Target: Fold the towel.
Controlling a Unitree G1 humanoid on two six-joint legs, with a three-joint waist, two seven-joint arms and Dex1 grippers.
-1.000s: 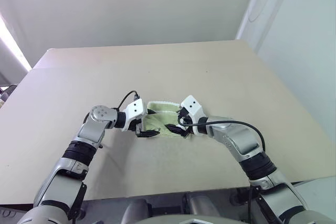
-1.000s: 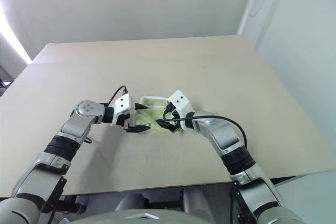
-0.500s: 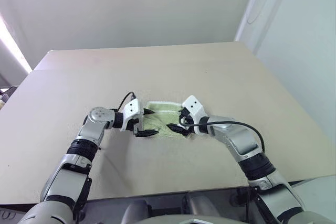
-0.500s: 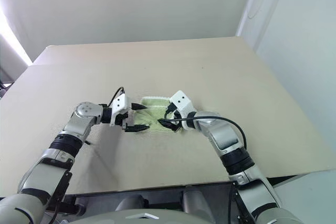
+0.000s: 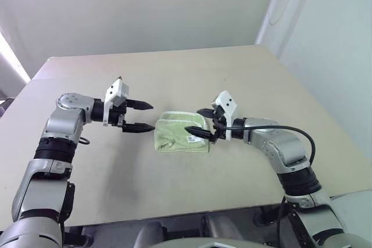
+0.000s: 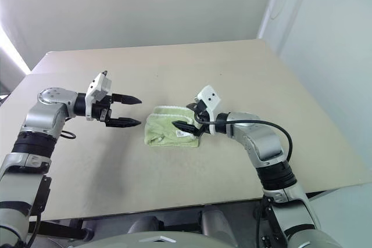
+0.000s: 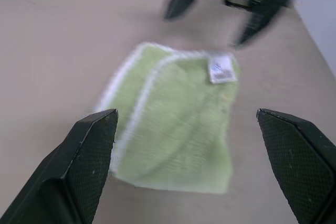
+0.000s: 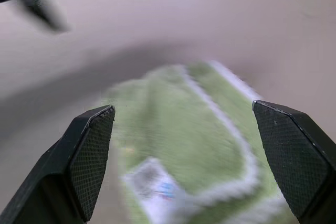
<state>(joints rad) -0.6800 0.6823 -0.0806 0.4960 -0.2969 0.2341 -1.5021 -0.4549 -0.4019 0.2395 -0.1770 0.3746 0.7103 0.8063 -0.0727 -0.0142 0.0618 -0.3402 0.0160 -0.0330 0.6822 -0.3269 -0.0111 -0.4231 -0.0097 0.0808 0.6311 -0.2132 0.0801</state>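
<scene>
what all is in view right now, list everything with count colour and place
towel: 1, light lime green with white edging, folded into a small bundle near the middle of the table, a small white tag on top
table: 1, beige, under the towel
wall: 1, pale grey, behind the table
left gripper: 1, black fingers, open, above the table left of the towel, clear of it
right gripper: 1, black fingers, open, at the towel's right edge, holding nothing

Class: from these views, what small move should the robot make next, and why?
Probably lower the right gripper to the towel's right edge and close on it: the towel lies folded in a compact stack, and the left gripper and right gripper hang beside it, jaws open and empty.
</scene>
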